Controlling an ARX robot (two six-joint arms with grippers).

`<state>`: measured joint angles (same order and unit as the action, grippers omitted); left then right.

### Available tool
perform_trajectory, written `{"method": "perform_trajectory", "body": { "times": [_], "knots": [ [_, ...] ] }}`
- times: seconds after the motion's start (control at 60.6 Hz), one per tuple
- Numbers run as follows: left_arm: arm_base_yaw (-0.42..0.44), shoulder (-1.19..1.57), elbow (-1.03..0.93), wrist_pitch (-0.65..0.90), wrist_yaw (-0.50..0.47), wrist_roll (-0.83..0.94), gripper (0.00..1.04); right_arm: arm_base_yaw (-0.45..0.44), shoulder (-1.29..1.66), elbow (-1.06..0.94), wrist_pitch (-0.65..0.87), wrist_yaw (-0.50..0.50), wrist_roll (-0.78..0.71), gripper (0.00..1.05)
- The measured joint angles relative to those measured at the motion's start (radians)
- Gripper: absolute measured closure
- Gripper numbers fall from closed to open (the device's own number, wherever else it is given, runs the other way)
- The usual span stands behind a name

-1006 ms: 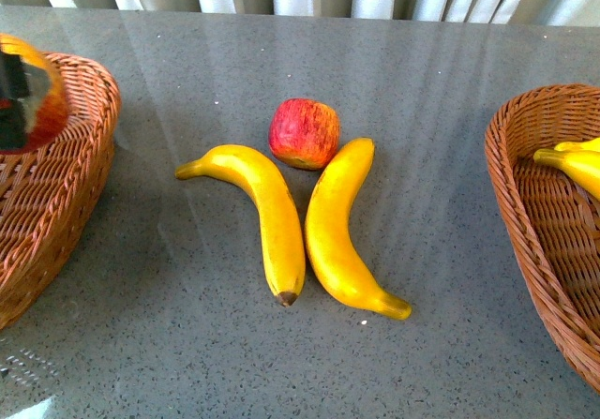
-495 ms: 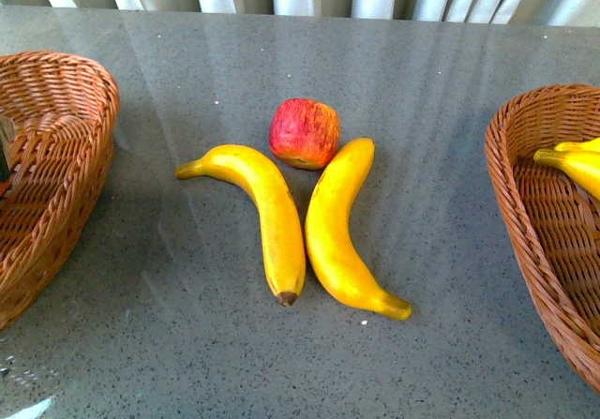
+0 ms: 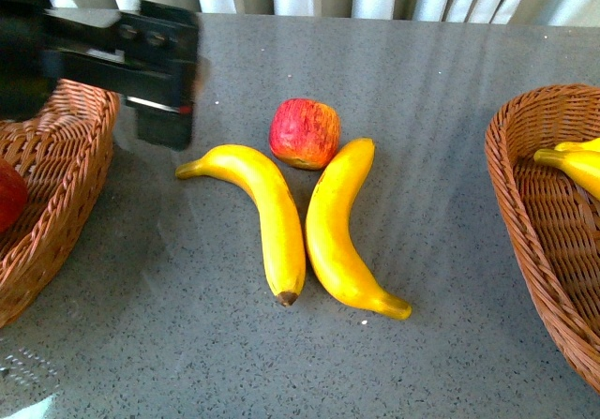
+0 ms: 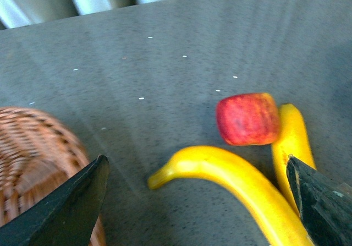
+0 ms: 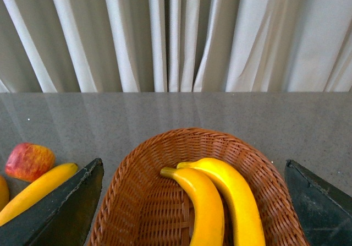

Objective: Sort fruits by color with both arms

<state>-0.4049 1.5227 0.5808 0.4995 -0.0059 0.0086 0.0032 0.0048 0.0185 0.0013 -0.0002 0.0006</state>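
Observation:
A red apple (image 3: 305, 133) lies mid-table, touching the far end of the right one of two yellow bananas (image 3: 262, 208) (image 3: 337, 236). A second red apple (image 3: 7, 194) lies in the left wicker basket (image 3: 89, 147). My left gripper (image 3: 164, 110) is open and empty, above that basket's right rim, left of the loose fruit. In the left wrist view the gripper (image 4: 196, 166) has its jaws wide apart over the near banana (image 4: 236, 180), with the apple (image 4: 247, 119) beyond. My right gripper (image 5: 192, 166) is open and empty above the right basket (image 5: 192, 133), which holds two bananas (image 5: 209, 213).
The right wicker basket (image 3: 525, 203) stands at the table's right edge with its bananas (image 3: 572, 166) showing. The grey table (image 3: 403, 72) ends at white curtains (image 5: 176, 37) at the back. The right arm is out of the front view.
A second ago my left gripper held an apple over the left basket. That apple now lies in the basket, and the arm has swung up and right towards the loose fruit.

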Motion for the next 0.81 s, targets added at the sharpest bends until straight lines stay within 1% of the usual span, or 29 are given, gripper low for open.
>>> {"method": "perform_trajectory", "body": {
  "times": [0.132, 0.379, 0.808],
  "knots": [
    [-0.060, 0.144, 0.121, -0.013, 0.006, 0.056, 0.09, 0.000, 0.000, 0.000, 0.000, 0.000, 0.000, 0.09],
    [-0.100, 0.264, 0.250, -0.046, 0.033, 0.102, 0.09, 0.000, 0.000, 0.000, 0.000, 0.000, 0.000, 0.09],
    [-0.114, 0.273, 0.254, -0.052, 0.031, 0.103, 0.09, 0.000, 0.000, 0.000, 0.000, 0.000, 0.000, 0.09]
  ]
}}
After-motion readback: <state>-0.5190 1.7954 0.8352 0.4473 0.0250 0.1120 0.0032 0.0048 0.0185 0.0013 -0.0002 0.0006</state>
